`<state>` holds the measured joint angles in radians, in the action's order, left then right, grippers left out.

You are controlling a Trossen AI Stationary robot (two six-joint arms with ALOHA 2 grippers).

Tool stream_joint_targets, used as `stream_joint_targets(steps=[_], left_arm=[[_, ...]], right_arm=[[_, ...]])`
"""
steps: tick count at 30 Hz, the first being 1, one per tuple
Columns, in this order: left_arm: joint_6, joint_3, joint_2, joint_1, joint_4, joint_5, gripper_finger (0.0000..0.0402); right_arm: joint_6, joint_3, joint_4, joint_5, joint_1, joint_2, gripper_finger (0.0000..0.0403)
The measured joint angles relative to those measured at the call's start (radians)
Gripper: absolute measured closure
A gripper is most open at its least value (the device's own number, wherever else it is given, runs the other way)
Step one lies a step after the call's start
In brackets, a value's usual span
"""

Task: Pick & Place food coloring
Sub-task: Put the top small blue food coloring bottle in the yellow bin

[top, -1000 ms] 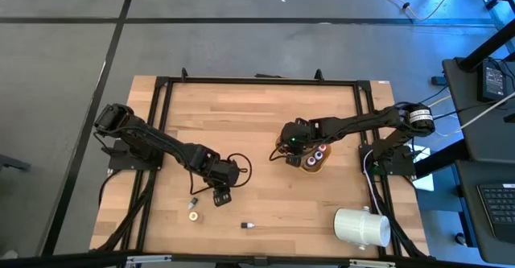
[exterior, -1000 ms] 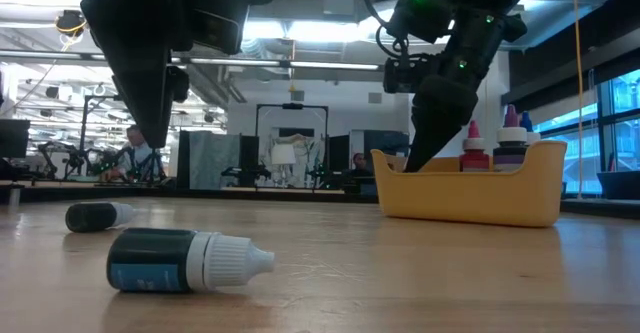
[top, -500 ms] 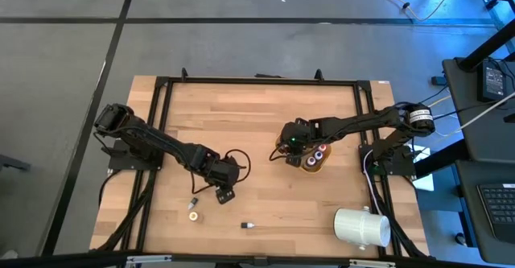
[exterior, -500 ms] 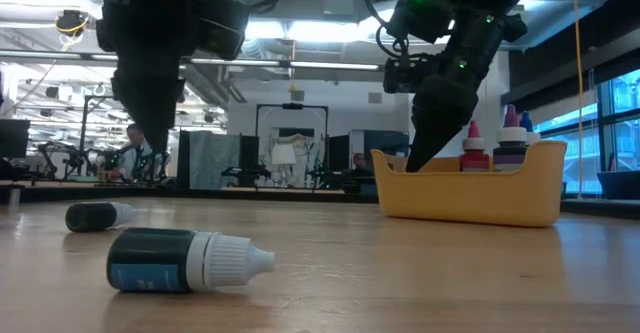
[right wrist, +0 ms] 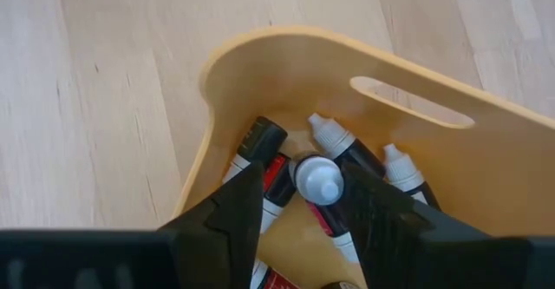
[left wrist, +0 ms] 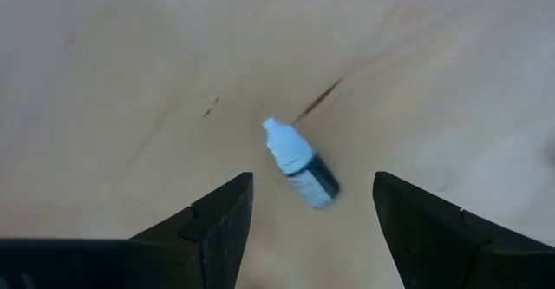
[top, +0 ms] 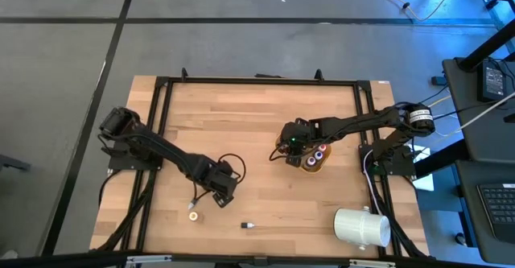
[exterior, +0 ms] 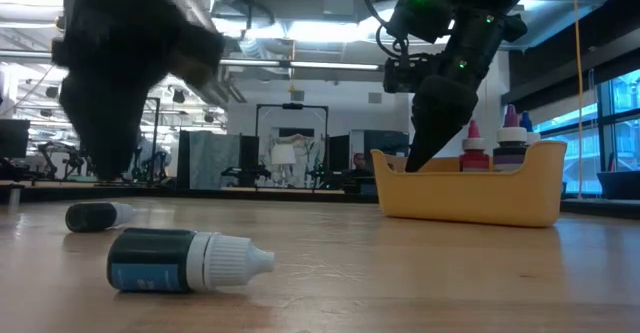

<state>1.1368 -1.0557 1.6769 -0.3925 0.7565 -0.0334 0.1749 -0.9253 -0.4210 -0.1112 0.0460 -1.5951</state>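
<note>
Left gripper (left wrist: pixel 308 211) hovering partly open and empty over a dropper bottle (left wrist: pixel 301 163) lying on the table (top: pixel 257 123), right gripper (right wrist: pixel 299 206) reaching into the yellow bowl (right wrist: pixel 260 63), fingers parted around a white-capped bottle (right wrist: pixel 319 178), other bottles crowding the bowl.

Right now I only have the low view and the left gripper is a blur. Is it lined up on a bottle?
Observer: Yes. The left wrist view shows a white-capped dropper bottle lying on the wood between the left gripper's open fingers, untouched.
Operator: And inside the bowl, under the right gripper?
Observer: Several bottles lie in the yellow bowl; the right gripper has its fingers apart either side of a white cap.
Operator: Anything off my frame?
Observer: A white cylinder lies at the table's near right corner.
</note>
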Motion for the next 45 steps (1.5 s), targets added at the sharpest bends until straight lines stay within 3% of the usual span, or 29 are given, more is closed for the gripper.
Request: stream_joint_targets(steps=[6, 14, 30, 39, 45], left_arm=[[0.001, 0.001, 0.088, 0.002, 0.001, 0.032, 0.0169], [-0.05, 0.001, 0.112, 0.001, -0.054, 0.051, 0.0176], [-0.139, 0.019, 0.112, 0.008, -0.038, 0.035, 0.0305], [-0.238, 0.001, 0.114, 0.041, -0.039, -0.031, 0.0338], [-0.345, -0.042, 0.106, 0.086, -0.096, -0.193, 0.0335]], right_arm=[[0.004, 0.0, 0.004, 0.0, 0.0, 0.0, 0.0246], [0.004, 0.0, 0.004, 0.0, 0.0, 0.0, 0.0246], [0.003, 0.0, 0.005, 0.0, 0.0, 0.0, 0.0246], [-0.019, -0.092, -0.043, -0.004, -0.017, 0.027, 0.0246], [-0.14, -0.116, 0.045, 0.004, -0.074, 0.042, 0.0246]])
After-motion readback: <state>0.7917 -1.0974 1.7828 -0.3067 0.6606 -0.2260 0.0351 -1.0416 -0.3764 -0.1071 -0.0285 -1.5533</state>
